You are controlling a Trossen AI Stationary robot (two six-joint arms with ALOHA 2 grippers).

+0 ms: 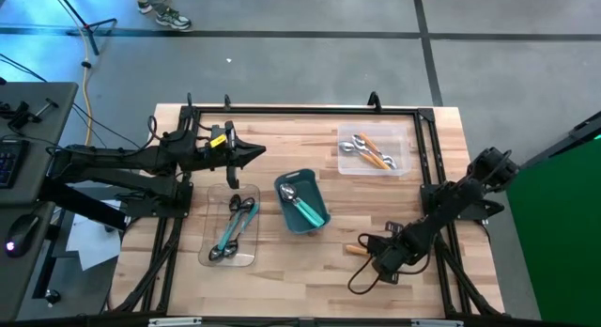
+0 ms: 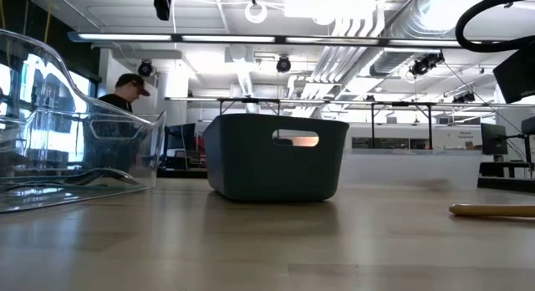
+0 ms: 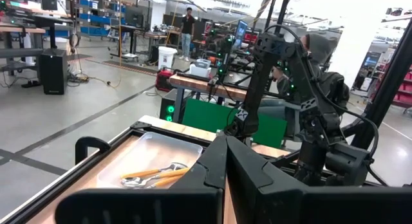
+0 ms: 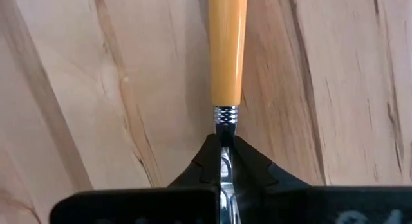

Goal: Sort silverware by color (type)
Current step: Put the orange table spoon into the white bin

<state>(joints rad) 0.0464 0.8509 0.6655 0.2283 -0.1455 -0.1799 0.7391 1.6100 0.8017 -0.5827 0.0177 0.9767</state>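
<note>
An orange-handled spoon [image 1: 355, 249] lies near the table's near right part, and my right gripper [image 1: 373, 249] is shut on it. The teal bin [image 1: 302, 202] stands mid-table with a teal-handled spoon [image 1: 305, 209] inside. A clear tray [image 1: 232, 228] on the left holds teal and dark-handled spoons. Another clear tray [image 1: 374, 151] at the far right holds orange-handled spoons [image 1: 371, 153]. My left gripper [image 1: 254, 153] is shut on nothing, raised beyond the left tray. My right gripper pinches the spoon's metal neck [image 4: 223, 161] between its two fingers, just behind the ribbed collar [image 4: 224, 114] of the orange handle. The fingers come from above and point nearly straight down at the spoon. The handle [image 2: 493, 211] points left, level at the table top.
A black frame [image 1: 300, 109] runs round the table's edges. Bare wood lies between the bin and my right gripper. A cable [image 1: 362, 275] loops by the right gripper. A person [image 2: 125, 94] sits in the room beyond the table.
</note>
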